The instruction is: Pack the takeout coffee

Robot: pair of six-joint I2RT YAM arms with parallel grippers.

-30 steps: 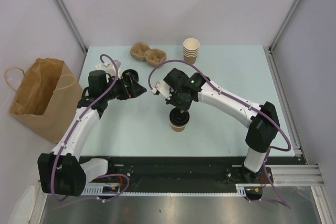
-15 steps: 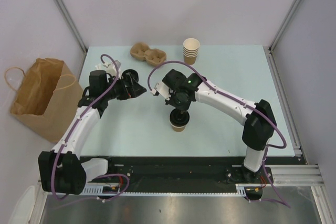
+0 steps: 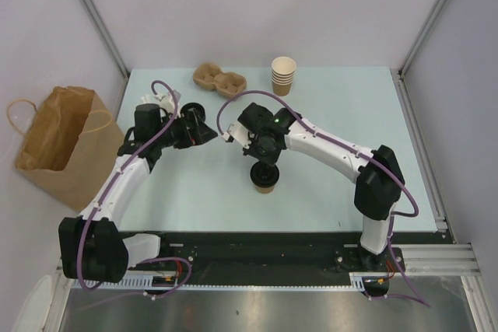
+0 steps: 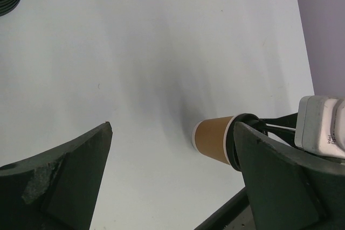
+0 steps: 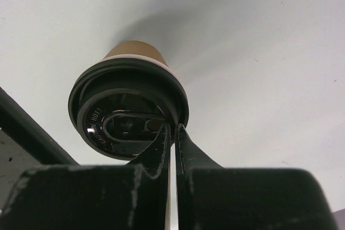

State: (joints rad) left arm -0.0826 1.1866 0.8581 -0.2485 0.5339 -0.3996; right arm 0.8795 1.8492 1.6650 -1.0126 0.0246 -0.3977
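Progress: early, nothing packed | coffee cup (image 3: pixel 265 180) stands on the surface (image 3: pixel 334 99), well apart from the bag (image 3: pixel 54 138) | your right fingers (image 5: pixel 161 149) pressed together at its lid (image 5: pixel 128 109), gripping nothing | your left fingers (image 4: pixel 64 176) wide open, empty

takeout coffee (image 3: pixel 265 180) on the table (image 3: pixel 342 114), centre | carrier (image 3: pixel 219 80) at back edge, cup stack (image 3: pixel 284 75) near its right | bag (image 3: pixel 58 141) beyond the left edge

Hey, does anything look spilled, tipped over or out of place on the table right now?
Nothing stands out. The coffee cup stands upright with its black lid seated all round, and no spill shows on the table. The right gripper, shut, has its tips at the lid's rim.
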